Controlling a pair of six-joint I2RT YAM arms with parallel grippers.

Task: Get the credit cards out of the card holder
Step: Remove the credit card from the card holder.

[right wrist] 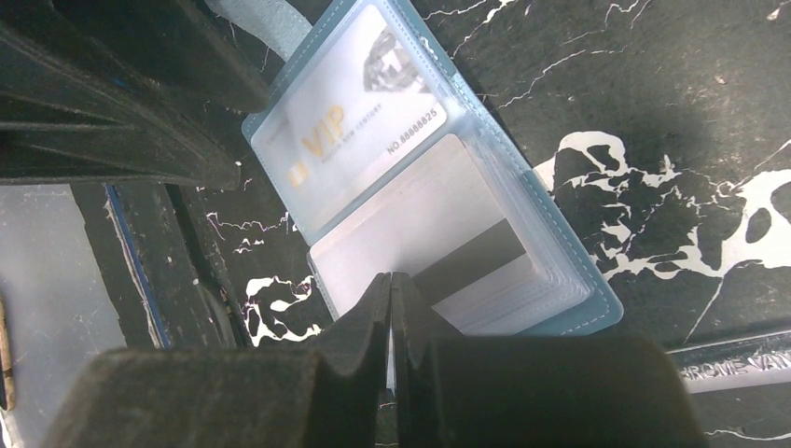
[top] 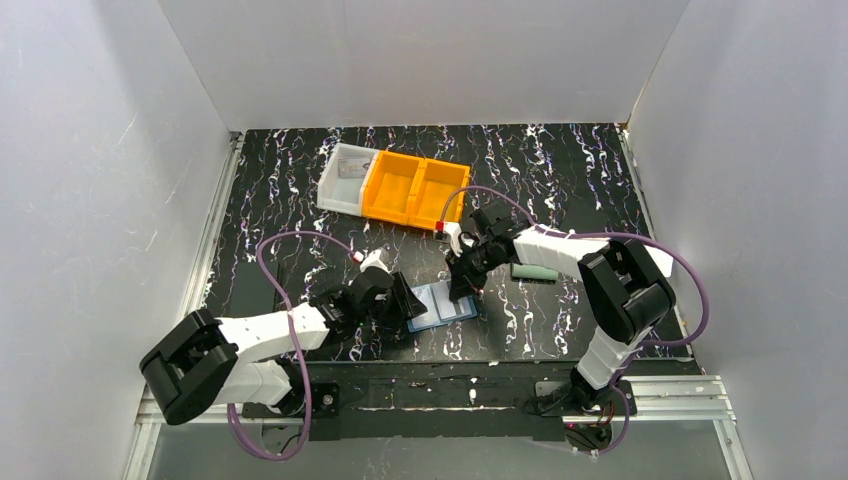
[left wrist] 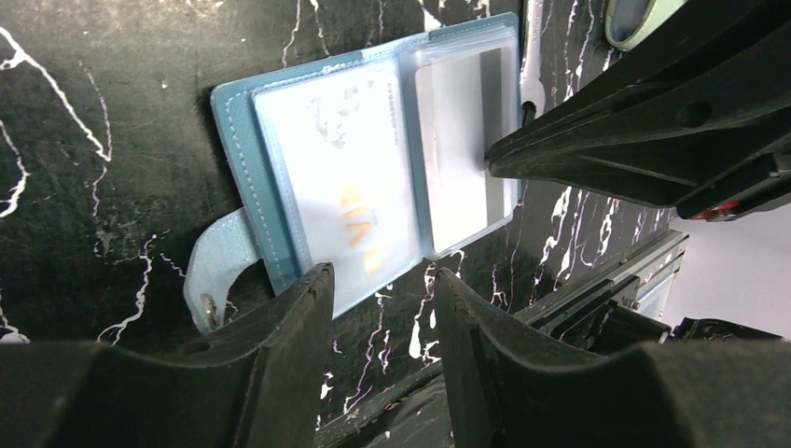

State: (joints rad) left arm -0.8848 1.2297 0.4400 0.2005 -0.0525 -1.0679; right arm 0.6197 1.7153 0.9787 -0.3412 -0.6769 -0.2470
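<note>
From my top view, the card holder (top: 442,303) lies open and flat on the black table (top: 560,180), roughly at 6 o'clock from the orange bin (top: 415,188). My left gripper (top: 405,300) sits at the holder's 9 o'clock edge with its jaws parted, closed on nothing; the holder's rim lies just past the gap. My right gripper (top: 462,290) comes in from about 2 o'clock, fingers pressed together, their tips over the face of the plain grey card (right wrist: 420,224) in 1 clear pocket (whether that card is actually pinched, I cannot tell). The VIP card (right wrist: 359,112) fills the other pocket. The grey-green wallet (top: 535,271) lies at 3 o'clock, well apart.
</note>
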